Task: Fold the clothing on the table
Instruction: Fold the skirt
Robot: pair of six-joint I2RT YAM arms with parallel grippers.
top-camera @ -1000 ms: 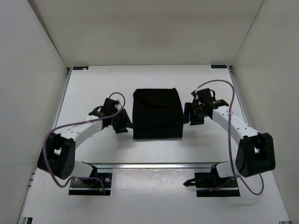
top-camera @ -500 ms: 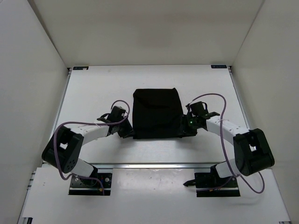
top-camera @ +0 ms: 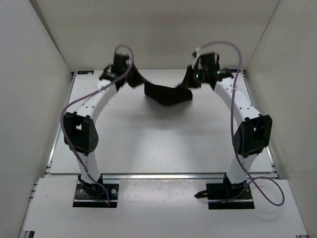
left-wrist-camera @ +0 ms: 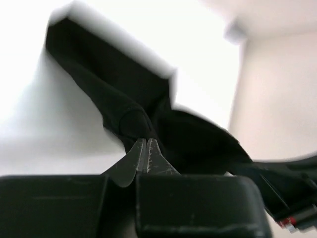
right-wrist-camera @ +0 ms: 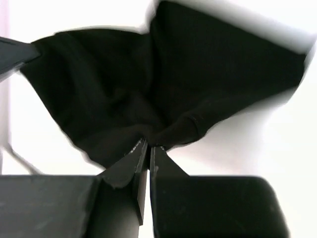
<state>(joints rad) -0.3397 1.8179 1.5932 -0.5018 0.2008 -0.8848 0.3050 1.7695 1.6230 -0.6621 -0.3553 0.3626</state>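
Note:
The black clothing (top-camera: 167, 93) hangs in a sagging band above the far part of the white table (top-camera: 163, 144), strung between both grippers. My left gripper (top-camera: 134, 78) is shut on its left corner, and the pinched cloth (left-wrist-camera: 124, 106) bunches just past the closed tips (left-wrist-camera: 145, 141). My right gripper (top-camera: 188, 82) is shut on the right corner, with the cloth (right-wrist-camera: 148, 89) gathered at its closed tips (right-wrist-camera: 148, 145). Both arms are stretched far forward and raised.
White walls enclose the table on the left, right and back. A metal rail (top-camera: 163, 175) runs along the near edge in front of the two arm bases (top-camera: 96, 193) (top-camera: 228, 194). Purple cables loop above both wrists.
Both grippers closed on the near corners of the folded cloth, lifted it and carried it toward the back of the table; it now hangs between them instead of lying flat.

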